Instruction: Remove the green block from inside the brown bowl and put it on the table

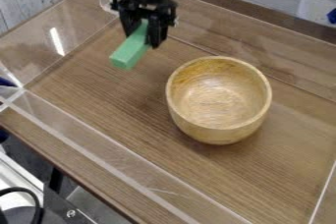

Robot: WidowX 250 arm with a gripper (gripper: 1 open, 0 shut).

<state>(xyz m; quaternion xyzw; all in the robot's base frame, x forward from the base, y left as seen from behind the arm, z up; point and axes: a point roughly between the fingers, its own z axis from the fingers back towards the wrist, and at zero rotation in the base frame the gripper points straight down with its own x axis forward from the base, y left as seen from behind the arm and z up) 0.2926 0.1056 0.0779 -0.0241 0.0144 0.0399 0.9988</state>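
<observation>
While pointing straight down, end effector (143,33) grips green block (130,48) above table (92,100).

The table (118,120) is made of brown wood with lines running across the top. Low clear walls (53,31) are set along its edges. One round, light-brown wooden bowl (218,98) is placed on it, toward the right side. Nothing is seen inside the bowl.
</observation>
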